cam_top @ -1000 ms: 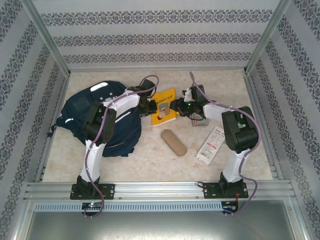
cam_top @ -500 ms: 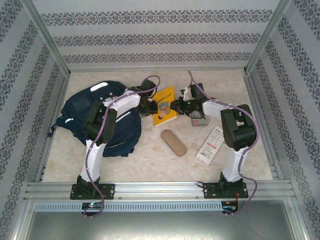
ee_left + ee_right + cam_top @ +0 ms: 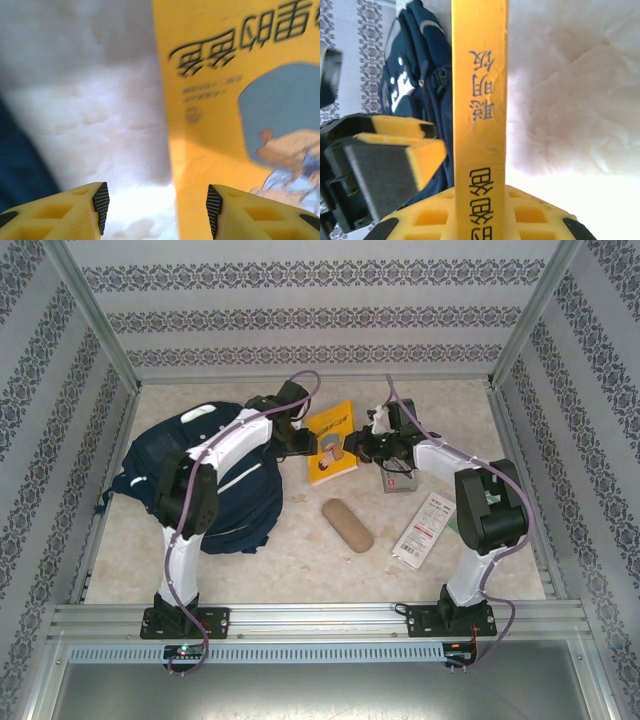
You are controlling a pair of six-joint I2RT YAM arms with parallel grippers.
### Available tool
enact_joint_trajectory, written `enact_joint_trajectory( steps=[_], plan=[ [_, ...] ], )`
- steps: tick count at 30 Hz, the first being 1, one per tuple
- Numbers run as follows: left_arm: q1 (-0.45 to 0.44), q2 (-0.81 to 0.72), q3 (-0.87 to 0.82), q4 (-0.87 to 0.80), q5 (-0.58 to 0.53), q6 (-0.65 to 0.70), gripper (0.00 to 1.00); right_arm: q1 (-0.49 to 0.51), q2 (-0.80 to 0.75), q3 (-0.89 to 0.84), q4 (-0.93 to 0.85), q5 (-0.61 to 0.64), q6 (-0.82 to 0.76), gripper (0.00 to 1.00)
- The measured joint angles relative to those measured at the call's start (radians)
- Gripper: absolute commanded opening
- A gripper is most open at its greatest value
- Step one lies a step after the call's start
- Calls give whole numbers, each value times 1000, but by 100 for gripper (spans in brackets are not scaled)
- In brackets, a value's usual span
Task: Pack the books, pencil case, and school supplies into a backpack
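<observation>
Surroundings: pale marbled worktop (image 3: 300, 550) boxed in by walls with grey patterned bands and a metal frame
Backpack: navy backpack (image 3: 145, 465) lies by the worktop's left edge, white patches at its far end; the left arm reaches across it
Yellow book: yellow book (image 3: 333, 435) sits in the middle of the worktop toward the far edge, between the two pincers, cover with dark lettering and a blue picture facing up; whether it rests flat cannot be told
Right pincer: right gripper (image 3: 358, 448) is clamped narrow on the book's right side; the right wrist camera sees the book's spine (image 3: 480, 100) edge-on, running up from between the yellow fingers (image 3: 535, 217)
Left pincer: left gripper (image 3: 305, 443) is at the book's left edge, jaws parted with nothing pinched; from the left wrist camera the gap (image 3: 157, 207) straddles the edge of the cover (image 3: 225, 100), one fingertip over the worktop (image 3: 100, 100), the other over the book, touching or not I cannot tell
Seen from the right wrist: one blurred left-hand finger (image 3: 395, 165) is just beside the spine, the backpack (image 3: 420, 65) behind it
Pencil case: tan pencil case (image 3: 347, 525) lies slantwise in the middle of the worktop, nearer the front than the book, apart from both pincers
Grey box: grey box (image 3: 400, 480) with a red label, partly under the right arm
White packet: long white packet (image 3: 424, 530) with red print, toward the right edge, near the right arm's elbow
</observation>
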Motion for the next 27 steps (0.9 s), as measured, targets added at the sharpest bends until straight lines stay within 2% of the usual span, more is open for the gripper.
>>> enact_joint_trajectory(
  steps=[6, 10, 20, 25, 27],
  plan=[
    [1, -164, -89, -109, -170, 150, 59, -20, -54, -16, 7, 0, 22, 0],
    [1, -217, -193, -176, -240, 235, 58, -20, -63, -31, 18, -1, 38, 0],
    [1, -252, -369, -220, -300, 338, 57, -19, -66, -42, 45, -1, 75, 0],
    [1, -242, -396, -220, -325, 361, 52, -19, -68, -50, 61, -1, 87, 0],
    [1, -228, -395, -220, -342, 367, 45, -19, -68, -52, 62, -1, 89, 0]
  ],
)
